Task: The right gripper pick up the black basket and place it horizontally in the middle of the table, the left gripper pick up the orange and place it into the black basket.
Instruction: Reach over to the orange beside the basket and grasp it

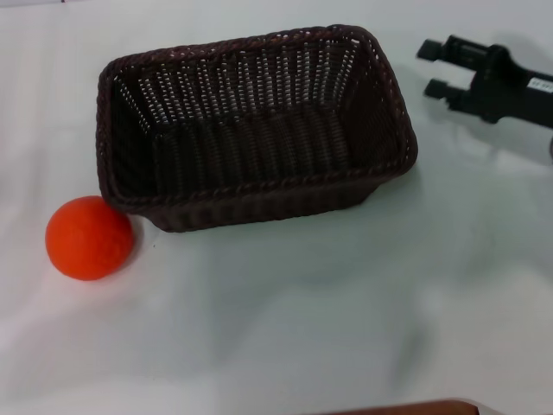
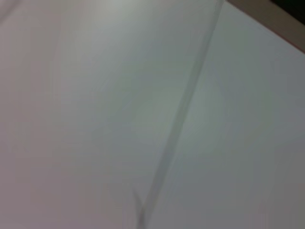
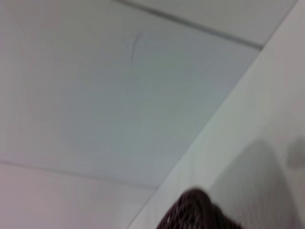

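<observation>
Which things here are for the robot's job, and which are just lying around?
For the job:
black basket, empty
orange, beside the basket's left corner
right hand, open, right of the basket
table

Just lying around:
brown edge at the near side of the head view

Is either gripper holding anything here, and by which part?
Nothing is held. The right gripper is open, clear of the black basket; the orange lies untouched.

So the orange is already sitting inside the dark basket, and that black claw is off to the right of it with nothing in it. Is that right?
Not quite. The head view shows the orange on the table, outside the black basket, against its near left corner. The rest holds: the right gripper is off to the basket's right, open and holding nothing.
</observation>
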Controlling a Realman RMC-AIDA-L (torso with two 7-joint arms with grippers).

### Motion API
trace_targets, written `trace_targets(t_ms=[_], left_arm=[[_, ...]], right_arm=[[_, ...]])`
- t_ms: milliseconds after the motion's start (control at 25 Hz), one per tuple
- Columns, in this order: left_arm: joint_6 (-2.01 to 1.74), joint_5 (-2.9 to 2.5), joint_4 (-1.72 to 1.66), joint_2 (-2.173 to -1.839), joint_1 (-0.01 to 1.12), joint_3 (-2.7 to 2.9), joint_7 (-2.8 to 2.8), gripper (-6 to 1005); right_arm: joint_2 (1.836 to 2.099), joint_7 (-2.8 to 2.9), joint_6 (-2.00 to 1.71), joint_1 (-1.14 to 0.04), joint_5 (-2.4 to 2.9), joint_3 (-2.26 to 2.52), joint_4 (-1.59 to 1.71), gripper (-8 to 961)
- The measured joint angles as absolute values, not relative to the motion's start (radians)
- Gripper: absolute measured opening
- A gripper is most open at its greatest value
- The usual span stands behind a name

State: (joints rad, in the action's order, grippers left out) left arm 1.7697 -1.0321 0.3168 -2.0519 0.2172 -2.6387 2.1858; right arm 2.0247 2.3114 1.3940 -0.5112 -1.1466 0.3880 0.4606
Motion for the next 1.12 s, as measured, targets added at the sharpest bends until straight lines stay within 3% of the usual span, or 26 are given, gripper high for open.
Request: trace_targets(t_ms=[200,400,640,840,1040,1120], left_arm=[[1.768,-1.211,0.373,-1.975,0.207,-2.511,2.137,681],[1.767,-1.425,0.466,-1.945,0.182,-2.457,2.064,689],[1.689,-1.591,0.529,-1.969,0.166,-2.464,1.95,697],[1.613,-1.644,0.615,-2.026,0.129,-2.467,1.964,704],[1.561,-1.721,0.646,-2.045,0.118,-2.466,1.976,926],[1.542,-1.756,0.645,-2.052,0.122,-2.461,1.976,928]], right_arm=[[2.022,2.24,1.379,-0.506,-1.187,0.308,0.489,790],[2.019,2.137,1.377,-0.49,-1.344,0.266,0.483,789],[2.02,2.088,1.368,-0.509,-1.405,0.262,0.479,789],[2.03,2.086,1.358,-0.534,-1.408,0.261,0.479,784],[2.038,2.085,1.356,-0.543,-1.413,0.261,0.477,782],[2.042,2.085,1.353,-0.545,-1.418,0.262,0.477,781]])
